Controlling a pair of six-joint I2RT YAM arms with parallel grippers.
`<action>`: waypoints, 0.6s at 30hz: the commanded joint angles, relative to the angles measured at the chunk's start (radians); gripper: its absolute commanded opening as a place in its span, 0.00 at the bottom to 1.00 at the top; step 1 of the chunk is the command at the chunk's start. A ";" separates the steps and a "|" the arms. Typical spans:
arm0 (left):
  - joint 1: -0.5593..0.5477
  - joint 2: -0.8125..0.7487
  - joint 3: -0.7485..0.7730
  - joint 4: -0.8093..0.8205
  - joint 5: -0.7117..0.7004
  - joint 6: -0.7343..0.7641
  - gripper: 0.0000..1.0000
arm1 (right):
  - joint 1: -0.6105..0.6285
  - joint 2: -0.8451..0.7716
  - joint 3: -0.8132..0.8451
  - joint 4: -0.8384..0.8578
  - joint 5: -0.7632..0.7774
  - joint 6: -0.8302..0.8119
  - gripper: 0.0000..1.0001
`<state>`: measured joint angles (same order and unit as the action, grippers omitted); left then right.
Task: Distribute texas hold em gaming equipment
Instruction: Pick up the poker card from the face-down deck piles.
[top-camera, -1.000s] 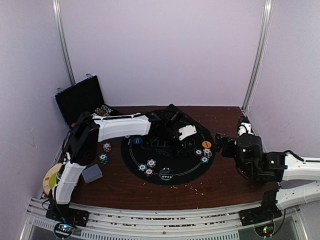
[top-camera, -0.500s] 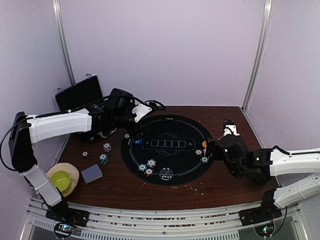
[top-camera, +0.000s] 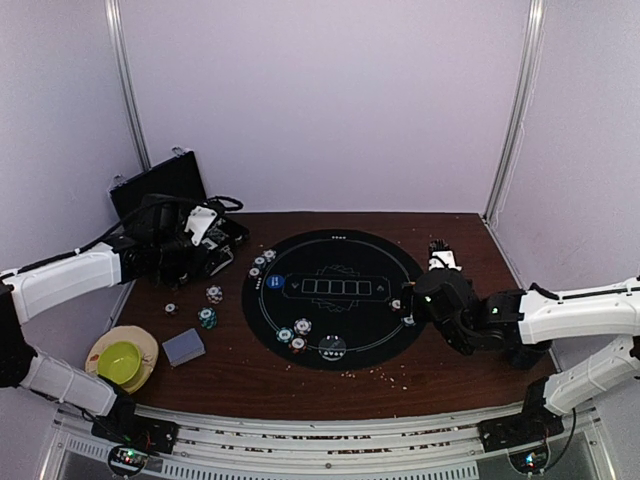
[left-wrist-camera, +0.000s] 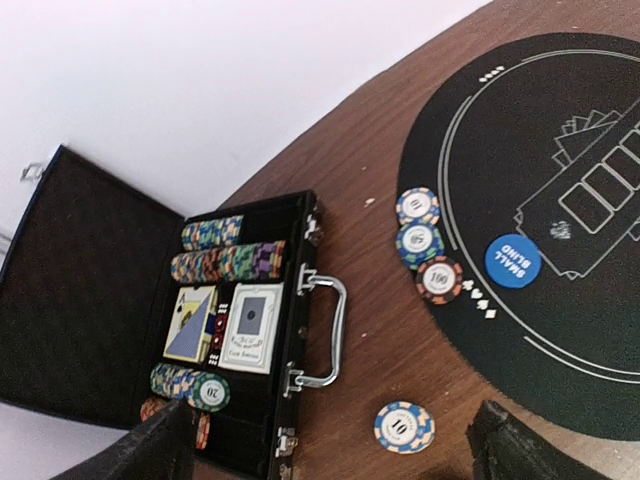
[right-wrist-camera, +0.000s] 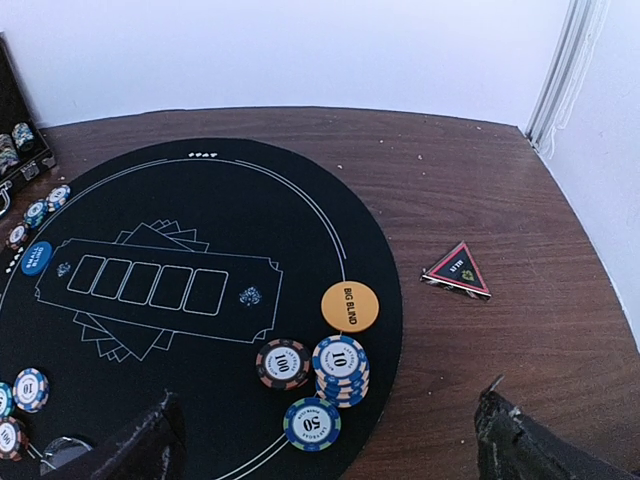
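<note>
Striped poker chips lie in groups on the round black mat (top-camera: 340, 250): three by its left rim (left-wrist-camera: 420, 240), three at its front (top-camera: 296, 335) and a group at its right rim (right-wrist-camera: 340, 368). That group is a "100" chip, a "10" stack and a "50" chip beside the orange BIG BLIND disc (right-wrist-camera: 350, 306). The blue SMALL BLIND disc (left-wrist-camera: 512, 260) lies at the mat's left. A grey-blue card deck (top-camera: 183, 347) lies on the table. My left gripper (top-camera: 205, 250) is open and empty between the case and the mat, above a loose "10" chip (left-wrist-camera: 404, 427). My right gripper (top-camera: 418, 300) is open and empty above the right group.
The open black case (left-wrist-camera: 290, 330) at the back left holds rows of chips and two card packs. A green bowl on a tan plate (top-camera: 122, 358) is at the front left. A black-and-red triangle marker (right-wrist-camera: 457, 270) lies right of the mat. Loose chips (top-camera: 210, 305) lie left of it.
My left arm has swung left from over the mat's centre to beside the case. My right arm has moved forward and left to the chips at the mat's right rim.
</note>
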<state>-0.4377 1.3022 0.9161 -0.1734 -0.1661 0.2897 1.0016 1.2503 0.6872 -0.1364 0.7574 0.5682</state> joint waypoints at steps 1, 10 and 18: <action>0.053 -0.038 -0.021 0.083 -0.046 -0.057 0.98 | -0.001 -0.025 0.007 -0.021 -0.006 0.024 1.00; 0.096 -0.011 -0.059 0.127 -0.036 -0.097 0.98 | 0.000 -0.080 -0.023 0.012 -0.031 0.010 1.00; 0.154 -0.056 -0.051 0.004 0.159 0.032 0.98 | -0.001 -0.051 -0.014 0.019 -0.061 0.000 1.00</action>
<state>-0.3111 1.2846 0.8536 -0.1154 -0.1364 0.2348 1.0016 1.1843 0.6807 -0.1284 0.7116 0.5755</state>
